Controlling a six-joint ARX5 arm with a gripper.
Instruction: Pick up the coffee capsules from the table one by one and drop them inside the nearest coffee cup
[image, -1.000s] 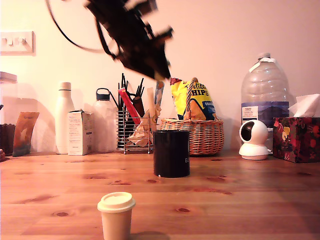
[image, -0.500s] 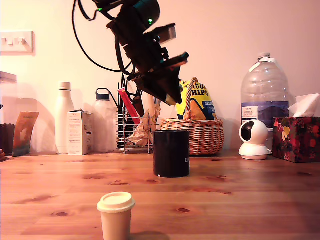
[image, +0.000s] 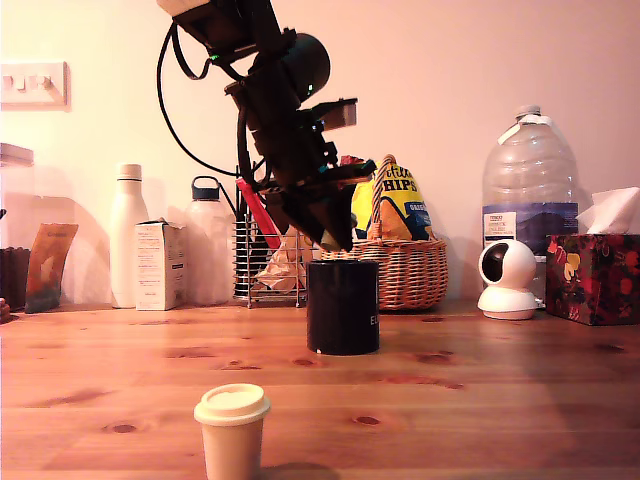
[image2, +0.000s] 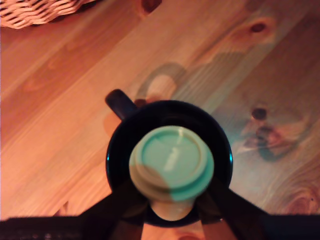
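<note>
A: Where do you find the held capsule (image2: 172, 167)?

B: In the wrist view it sits centred over the open mouth of the black coffee cup (image2: 119, 150), its round lid facing the camera. The gripper (image2: 170, 205) is closed on it, a dark finger (image2: 116, 205) pressing at each side of its body below the lid.

A: And in the exterior view?

B: There you see the gripper (image: 325, 232) angled down just above the rim of the cup (image: 343, 306); the capsule itself is mostly hidden behind the fingers. A second capsule (image: 232, 431) stands upright on the table (image: 480, 400) in the foreground, well apart from the cup and toward the exterior view's left.

A: What surrounds the cup?

B: Directly behind it you have a wicker basket (image: 400, 270) holding a yellow chip bag (image: 395, 200), and to the exterior view's left of that a wire holder (image: 265, 270) of utensils. Farther left stand a white bottle (image: 128, 235) and a small carton (image: 160, 265). To the exterior view's right you see a small white camera (image: 507, 280), a large water bottle (image: 530, 185) and a tissue box (image: 595, 275). Nothing stands between the gripper and the cup's mouth.
</note>
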